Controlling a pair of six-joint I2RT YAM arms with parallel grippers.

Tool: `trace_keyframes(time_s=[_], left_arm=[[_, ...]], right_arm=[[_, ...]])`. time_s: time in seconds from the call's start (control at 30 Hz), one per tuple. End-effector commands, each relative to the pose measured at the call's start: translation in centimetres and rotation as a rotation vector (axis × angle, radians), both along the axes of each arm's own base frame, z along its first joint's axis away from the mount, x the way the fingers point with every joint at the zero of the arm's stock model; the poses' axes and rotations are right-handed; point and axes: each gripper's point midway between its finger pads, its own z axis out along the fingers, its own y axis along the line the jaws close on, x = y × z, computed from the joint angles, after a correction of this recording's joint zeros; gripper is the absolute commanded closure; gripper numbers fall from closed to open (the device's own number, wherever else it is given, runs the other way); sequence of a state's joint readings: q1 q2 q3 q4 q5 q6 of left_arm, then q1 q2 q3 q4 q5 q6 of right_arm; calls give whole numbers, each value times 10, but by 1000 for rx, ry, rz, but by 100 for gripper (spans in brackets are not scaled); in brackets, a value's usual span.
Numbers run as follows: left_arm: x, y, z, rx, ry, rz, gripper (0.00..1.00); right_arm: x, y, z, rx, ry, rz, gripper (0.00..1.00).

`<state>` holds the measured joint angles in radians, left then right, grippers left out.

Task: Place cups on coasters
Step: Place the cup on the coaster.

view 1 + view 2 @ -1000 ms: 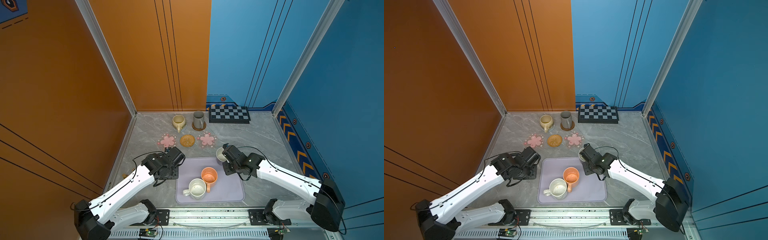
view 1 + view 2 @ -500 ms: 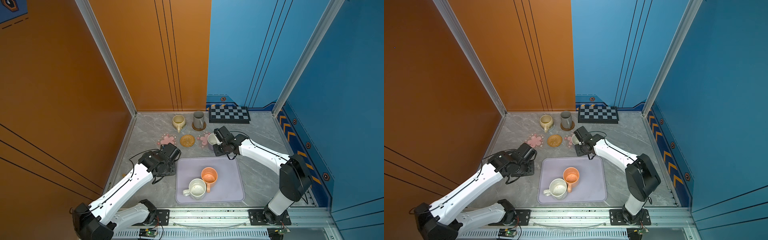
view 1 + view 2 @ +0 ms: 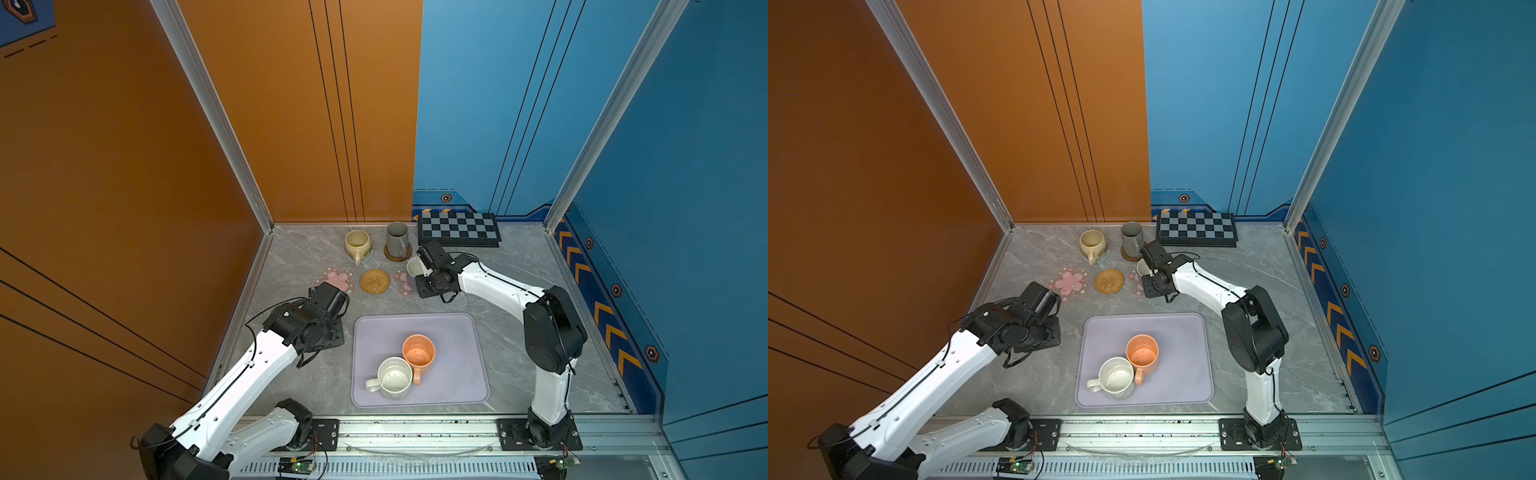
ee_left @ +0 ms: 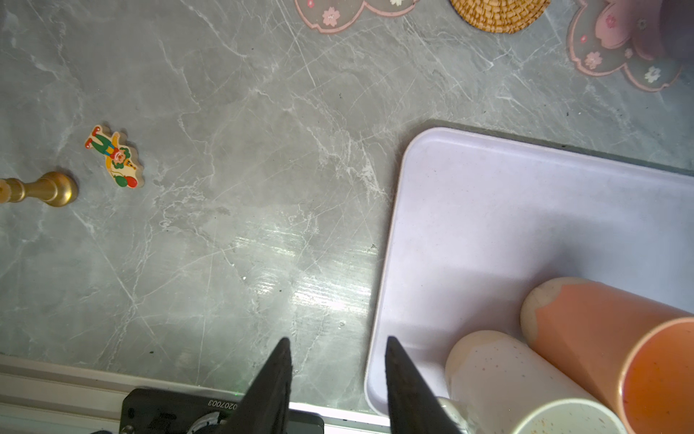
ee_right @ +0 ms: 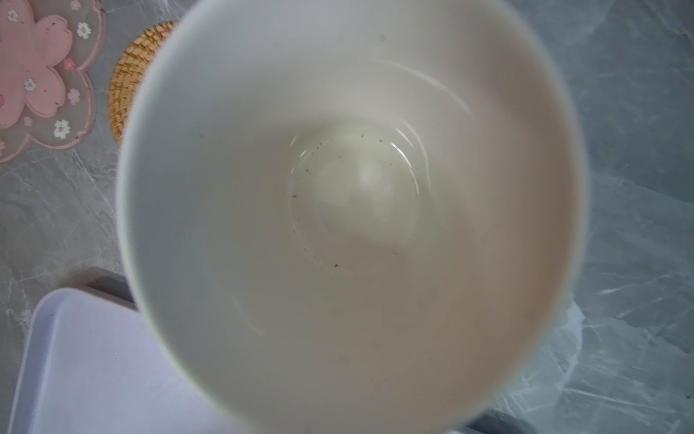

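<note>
My right gripper [image 3: 422, 269] is shut on the lavender cup [image 3: 414, 267], whose white inside fills the right wrist view [image 5: 353, 210]. The cup is over the right pink flower coaster [image 3: 401, 281]; I cannot tell whether they touch. The rattan coaster [image 3: 375, 281] and the left pink flower coaster [image 3: 338, 277] lie bare. At the back, the tall grey cup [image 3: 397, 240] stands on the brown coaster [image 3: 398, 255], with the beige cup [image 3: 357, 245] beside it. The orange cup [image 3: 419, 351] and the white speckled cup [image 3: 395, 378] stand together on the tray. My left gripper [image 4: 336, 340] is open and empty, left of the tray.
The lavender tray [image 3: 457, 332] lies at the front centre. A checkered board [image 3: 457, 229] lies at the back right. A small clown figure [image 4: 114, 156] and a gold chess pawn [image 4: 45, 189] lie on the marble near the left wall.
My right arm has carried the lavender cup from beside the tray's far right corner back and left to the right pink flower coaster. The left arm has shifted slightly left.
</note>
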<state>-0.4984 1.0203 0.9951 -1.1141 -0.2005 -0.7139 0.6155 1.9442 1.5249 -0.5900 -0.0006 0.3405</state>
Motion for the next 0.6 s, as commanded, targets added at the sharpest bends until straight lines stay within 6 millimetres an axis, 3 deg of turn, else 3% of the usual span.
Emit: trace_keyframes(time_s=[0.0,0.57], left_arm=[[-1,0,5,-28,-13,-3,58],[-1,6,7,-41,-18,28,58]], right_arm=[[25,11,25,73,-75,-30,100],[43,21,11,98,-50,-80,100]])
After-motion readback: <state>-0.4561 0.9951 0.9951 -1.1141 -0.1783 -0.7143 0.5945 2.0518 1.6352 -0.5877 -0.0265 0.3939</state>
